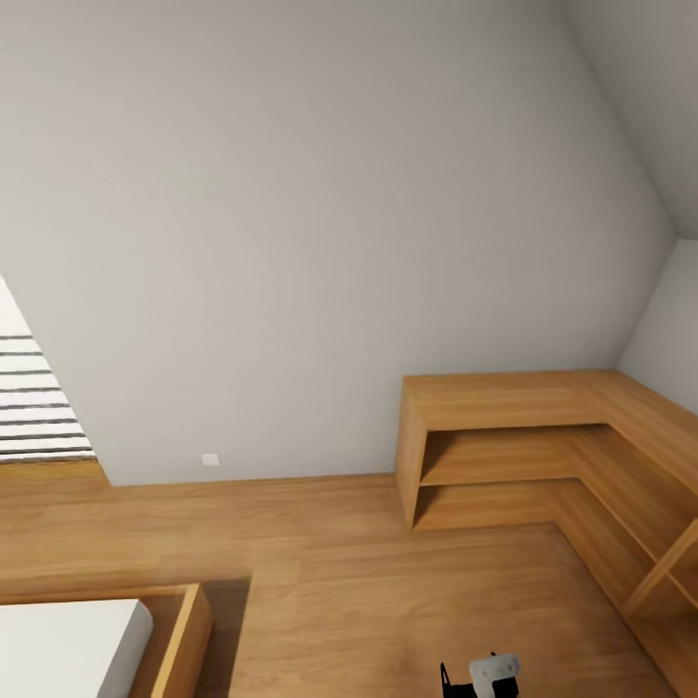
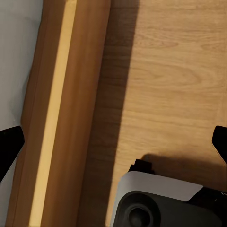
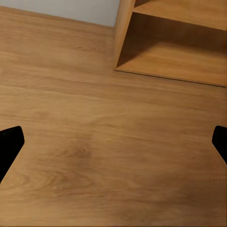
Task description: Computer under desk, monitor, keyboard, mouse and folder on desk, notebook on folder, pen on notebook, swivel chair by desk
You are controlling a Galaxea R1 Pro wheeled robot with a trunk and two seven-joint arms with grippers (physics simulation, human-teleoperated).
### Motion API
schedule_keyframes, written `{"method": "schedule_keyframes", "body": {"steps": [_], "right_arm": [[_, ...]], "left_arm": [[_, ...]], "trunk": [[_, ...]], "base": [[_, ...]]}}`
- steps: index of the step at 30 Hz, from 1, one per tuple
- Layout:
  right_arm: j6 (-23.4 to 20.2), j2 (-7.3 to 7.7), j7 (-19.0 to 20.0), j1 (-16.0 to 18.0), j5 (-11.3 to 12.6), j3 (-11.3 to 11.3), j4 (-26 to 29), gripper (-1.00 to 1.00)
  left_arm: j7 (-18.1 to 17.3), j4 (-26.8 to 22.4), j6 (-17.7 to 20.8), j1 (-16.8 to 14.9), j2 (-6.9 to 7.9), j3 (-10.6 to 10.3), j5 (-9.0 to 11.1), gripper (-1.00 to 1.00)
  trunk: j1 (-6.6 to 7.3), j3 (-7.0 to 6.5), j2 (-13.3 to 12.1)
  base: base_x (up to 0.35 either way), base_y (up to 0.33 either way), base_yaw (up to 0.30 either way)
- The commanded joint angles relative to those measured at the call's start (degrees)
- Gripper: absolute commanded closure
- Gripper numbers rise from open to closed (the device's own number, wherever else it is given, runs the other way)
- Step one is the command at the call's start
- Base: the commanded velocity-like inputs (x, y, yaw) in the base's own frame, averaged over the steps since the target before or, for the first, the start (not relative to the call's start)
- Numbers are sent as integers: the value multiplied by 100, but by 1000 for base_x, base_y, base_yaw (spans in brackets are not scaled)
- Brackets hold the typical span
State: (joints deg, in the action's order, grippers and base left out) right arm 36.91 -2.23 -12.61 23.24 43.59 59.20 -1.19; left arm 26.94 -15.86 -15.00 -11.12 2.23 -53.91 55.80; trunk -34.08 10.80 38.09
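I am in the bedroom, facing a pale grey sloped wall over a light wood plank floor. The desk, swivel chair, computer, monitor, keyboard, mouse, folder, notebook and pen are out of view. In the left wrist view my left gripper is open over the floor beside a wooden bed frame, with nothing between its black fingertips. My right gripper is open above bare floor and holds nothing. A black and white piece of my right arm pokes into the head view's lower edge.
A low L-shaped oak shelf unit fills the right corner, and its end lies ahead of the right gripper. A bed with a white mattress and oak frame sits at the lower left. My base is by the bed frame.
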Motion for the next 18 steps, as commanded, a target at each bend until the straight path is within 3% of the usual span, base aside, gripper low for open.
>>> {"method": "schedule_keyframes", "body": {"steps": [1,18], "right_arm": [[9,-5,-40,5,0,48,-12,-100],[9,-5,-40,5,0,48,-12,-100]], "left_arm": [[31,-13,-20,-4,6,-49,54,-100],[31,-13,-13,-4,6,-49,62,-100]], "trunk": [[-5,9,7],[-5,9,7]], "base": [[321,0,0],[311,0,0]]}}
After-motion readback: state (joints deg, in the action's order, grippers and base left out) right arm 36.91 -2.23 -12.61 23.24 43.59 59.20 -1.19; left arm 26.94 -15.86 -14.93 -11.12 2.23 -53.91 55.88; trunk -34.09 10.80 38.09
